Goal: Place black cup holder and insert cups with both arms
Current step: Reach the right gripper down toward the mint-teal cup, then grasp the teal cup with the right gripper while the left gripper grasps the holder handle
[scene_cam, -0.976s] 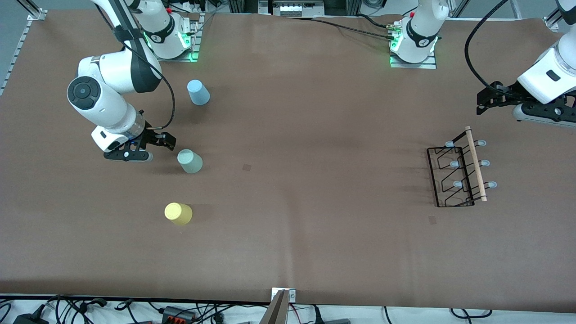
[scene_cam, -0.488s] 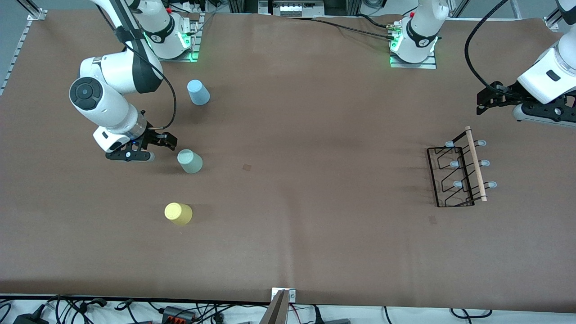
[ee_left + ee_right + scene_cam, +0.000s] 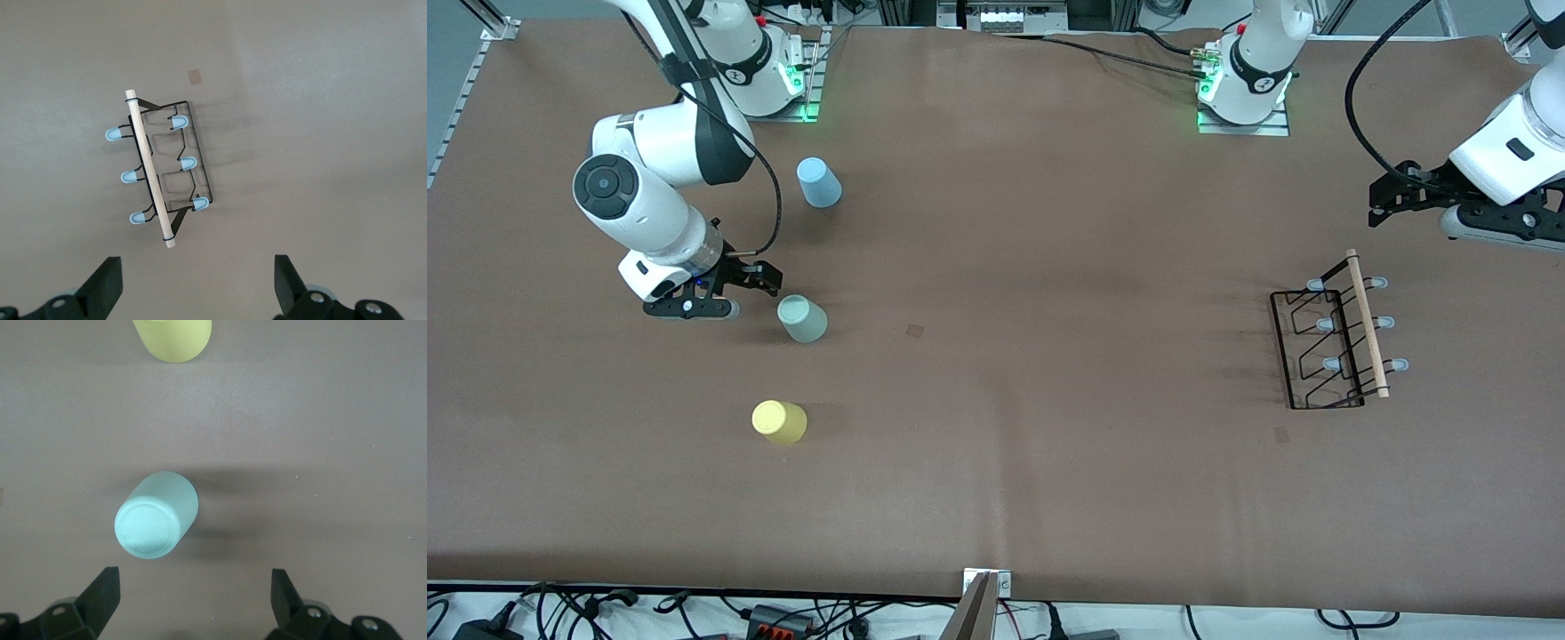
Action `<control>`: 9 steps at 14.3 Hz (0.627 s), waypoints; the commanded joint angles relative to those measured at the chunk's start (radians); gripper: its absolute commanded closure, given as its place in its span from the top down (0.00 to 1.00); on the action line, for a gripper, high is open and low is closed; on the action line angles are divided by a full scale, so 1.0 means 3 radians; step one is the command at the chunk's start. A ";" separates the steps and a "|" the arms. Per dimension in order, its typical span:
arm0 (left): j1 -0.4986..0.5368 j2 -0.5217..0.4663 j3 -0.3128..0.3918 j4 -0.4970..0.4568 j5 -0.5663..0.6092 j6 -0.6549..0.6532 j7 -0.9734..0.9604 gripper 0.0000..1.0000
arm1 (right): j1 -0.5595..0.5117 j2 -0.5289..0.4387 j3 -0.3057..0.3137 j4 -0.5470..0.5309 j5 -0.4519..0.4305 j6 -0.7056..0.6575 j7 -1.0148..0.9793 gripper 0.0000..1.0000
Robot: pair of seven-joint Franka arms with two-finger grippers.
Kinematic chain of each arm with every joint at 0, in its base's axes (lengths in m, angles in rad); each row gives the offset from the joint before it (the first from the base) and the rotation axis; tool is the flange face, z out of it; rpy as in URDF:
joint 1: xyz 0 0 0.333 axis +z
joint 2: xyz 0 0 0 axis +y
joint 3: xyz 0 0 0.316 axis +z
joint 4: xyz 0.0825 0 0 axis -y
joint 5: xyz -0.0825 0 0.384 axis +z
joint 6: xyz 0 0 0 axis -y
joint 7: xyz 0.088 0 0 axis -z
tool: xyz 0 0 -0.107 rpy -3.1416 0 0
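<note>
The risk here sits with the mint green cup (image 3: 802, 319). It stands upside down on the table (image 3: 1049, 462), and the right gripper (image 3: 752, 276) hangs just beside it, on the side farther from the front camera. In the right wrist view the cup (image 3: 157, 514) lies off-centre between the spread fingers (image 3: 101, 595). If the gripper drops as it is, one finger may clip the cup and tip it toward the yellow cup (image 3: 779, 421), which stands nearer the front camera than the mint one. The smooth tapered wall could also let it slip out of a squeeze.

Right arm is bent low, jaws wide and empty. The light blue cup (image 3: 818, 181) stands farther from the front camera than the mint one.

The left gripper (image 3: 1392, 197) waits high, near the black cup holder (image 3: 1329, 342) — jaws wide too, holding nothing. The holder sits well apart from the mint cup, toward the left arm's end — no cup on its pegs yet.
</note>
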 commanded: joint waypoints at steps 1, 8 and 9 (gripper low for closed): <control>-0.0005 0.0054 0.0021 0.0088 -0.0068 -0.0120 0.0030 1.00 | 0.0089 0.0092 -0.0010 -0.0039 0.0017 0.0159 0.0079 1.00; 0.0204 0.0559 0.0026 0.0114 -0.0032 -0.0141 0.0091 1.00 | 0.0186 0.0404 -0.0010 -0.0039 0.0017 0.0599 0.0212 1.00; 0.0280 0.0687 0.0026 0.0108 -0.0032 -0.0106 0.0081 1.00 | 0.0186 0.0450 -0.0010 -0.0039 0.0012 0.0675 0.0212 1.00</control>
